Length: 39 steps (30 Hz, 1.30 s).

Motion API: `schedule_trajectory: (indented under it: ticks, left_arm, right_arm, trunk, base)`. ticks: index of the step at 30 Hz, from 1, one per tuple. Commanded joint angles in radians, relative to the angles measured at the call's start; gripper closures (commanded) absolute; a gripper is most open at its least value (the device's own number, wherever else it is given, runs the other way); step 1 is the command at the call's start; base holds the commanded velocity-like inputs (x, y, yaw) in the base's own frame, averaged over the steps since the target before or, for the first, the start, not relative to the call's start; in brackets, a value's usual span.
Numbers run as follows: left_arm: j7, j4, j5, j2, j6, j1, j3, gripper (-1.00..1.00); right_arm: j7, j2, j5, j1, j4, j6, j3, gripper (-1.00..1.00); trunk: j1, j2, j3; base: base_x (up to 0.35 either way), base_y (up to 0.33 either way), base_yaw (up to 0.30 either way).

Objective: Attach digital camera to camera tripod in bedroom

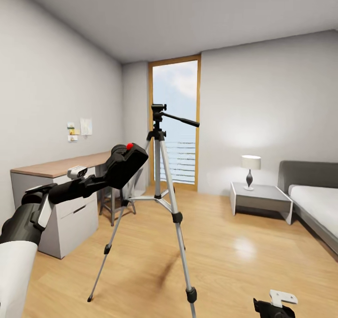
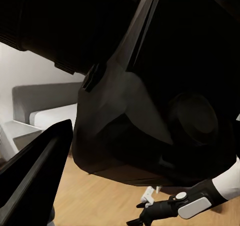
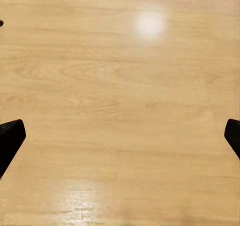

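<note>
The camera tripod [image 1: 160, 168] stands on the wood floor in the middle of the head view, with its black head [image 1: 158, 109] and long handle [image 1: 184, 119] in front of the window. My left gripper [image 1: 107, 176] is shut on the digital camera [image 1: 126, 162], a black body with a red button on top. It is held tilted, to the left of and below the tripod head and apart from it. In the left wrist view the camera [image 2: 150, 86] looms dark and close. My right gripper [image 1: 274, 307] hangs low at the right, open, with wood floor between its fingertips [image 3: 10, 138].
A grey desk [image 1: 56, 169] with a wood top runs along the left wall, with a stool [image 1: 114, 204] beside it. A low grey nightstand [image 1: 261, 197] with a lamp [image 1: 250, 170] and a grey bed [image 1: 315, 201] stand at the right. The tall window [image 1: 174, 121] is behind the tripod.
</note>
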Motion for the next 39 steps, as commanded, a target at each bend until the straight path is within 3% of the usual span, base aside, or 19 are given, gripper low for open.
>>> schedule_trajectory:
  ticks: [1,21,39]
  left_arm:
    - [-0.004,0.000,0.000,0.000,0.010,-0.001,0.000,1.00]
    - [-0.004,0.000,0.000,0.001,0.012,-0.001,0.002,1.00]
    - [-0.004,0.000,0.000,0.019,0.012,-0.001,0.003,1.00]
  right_arm:
    - [0.000,0.000,-0.001,-0.002,0.005,-0.008,-0.004,-1.00]
    - [0.000,0.000,-0.001,-0.001,0.005,-0.008,-0.004,-1.00]
    - [0.001,0.003,-0.001,-0.001,0.005,-0.008,-0.004,-1.00]
  trunk:
    - [-0.004,0.007,0.002]
    - [-0.081,0.147,0.065]
    - [-0.150,0.273,0.109]
  base:
    - [0.000,0.000,0.000]
    - [0.000,0.000,0.000]
    - [0.000,0.000,0.000]
